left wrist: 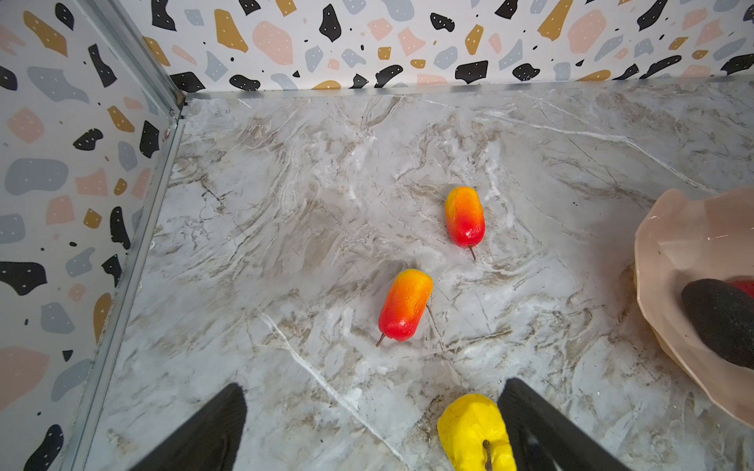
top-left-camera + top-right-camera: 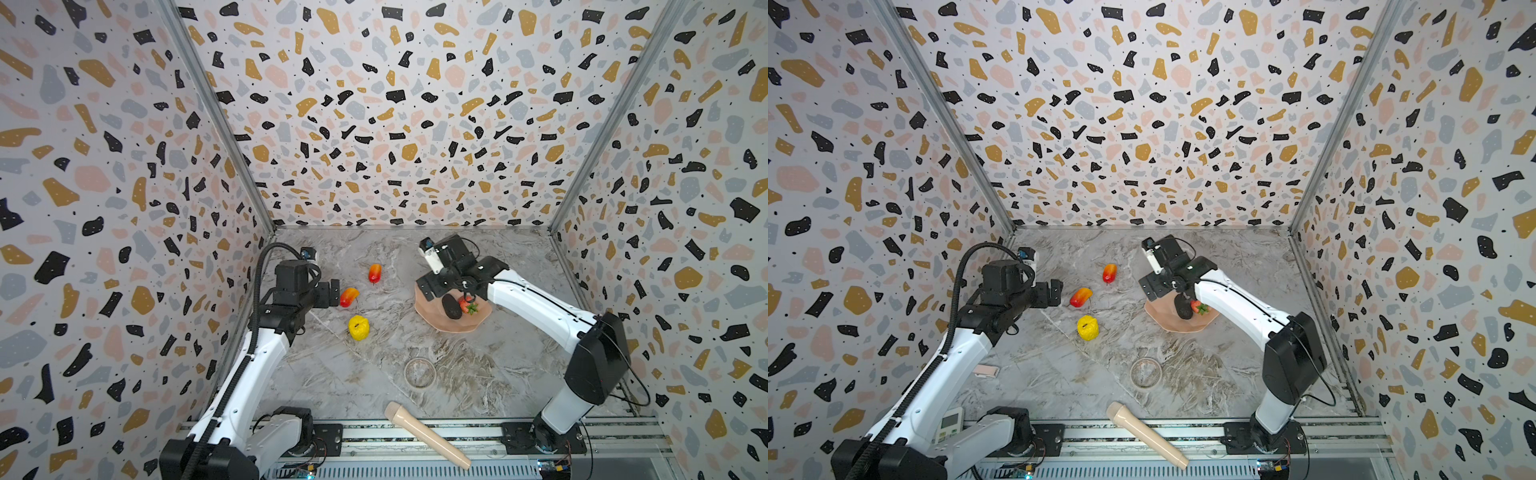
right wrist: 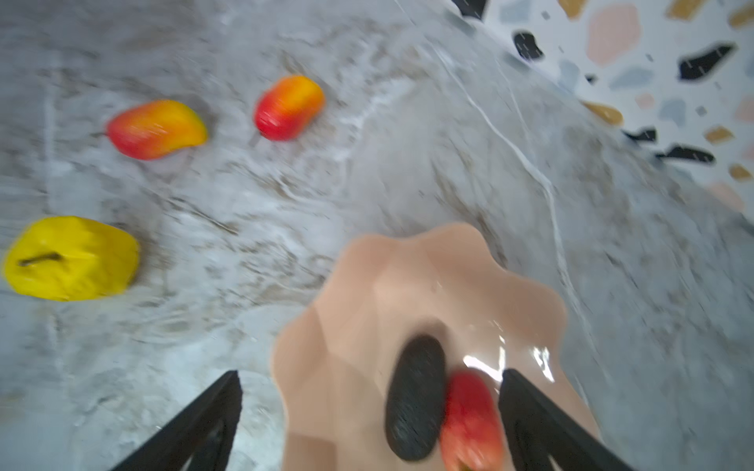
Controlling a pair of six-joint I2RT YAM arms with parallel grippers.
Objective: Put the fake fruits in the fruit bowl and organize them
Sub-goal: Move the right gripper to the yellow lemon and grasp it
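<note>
The peach-pink fruit bowl (image 2: 451, 325) sits right of the middle, with a blackish avocado (image 2: 451, 308) and a red strawberry (image 2: 468, 306) lying side by side in it. My right gripper (image 3: 370, 374) hangs just above them, open wide and holding nothing; this wrist view is blurred. Two red-to-yellow mangoes (image 2: 375, 273) (image 2: 349, 296) and a bumpy yellow fruit (image 2: 358, 327) lie on the marble to the left. My left gripper (image 1: 375, 385) is open and empty, close to the nearer mango (image 1: 404, 306), with the yellow fruit (image 1: 473, 432) beside one finger.
A small clear glass dish (image 2: 420, 372) stands in front of the bowl. A long beige cylinder (image 2: 426, 434) lies across the front rail. Patterned walls close off the left, back and right. A small white device (image 2: 949, 424) sits by the left arm's base.
</note>
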